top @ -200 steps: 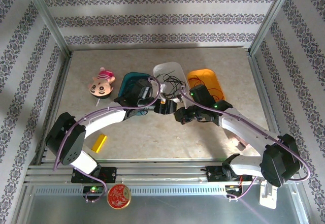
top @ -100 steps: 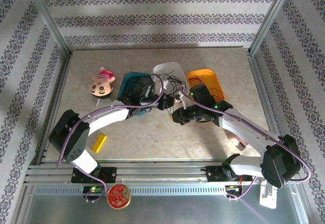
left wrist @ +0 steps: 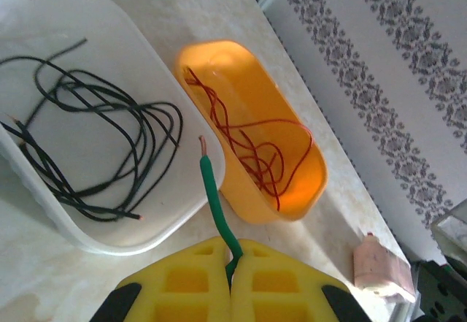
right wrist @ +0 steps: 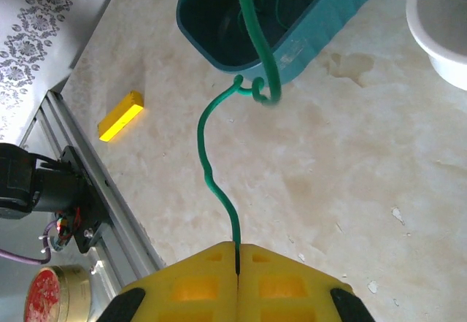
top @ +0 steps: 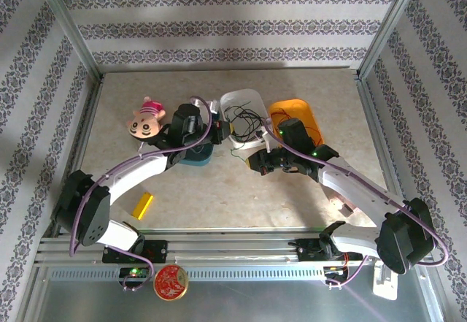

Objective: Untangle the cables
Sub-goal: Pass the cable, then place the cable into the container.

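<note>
At left gripper (left wrist: 232,255), green cable (left wrist: 217,205) (copper tip (left wrist: 202,144), wrist view)

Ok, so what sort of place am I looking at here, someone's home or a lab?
Most likely a robot test cell rather than a home. A beige tabletop is boxed in by aluminium frame posts and wallpaper-patterned panels, and robot arms are bolted to a metal rail at its near edge.
</note>
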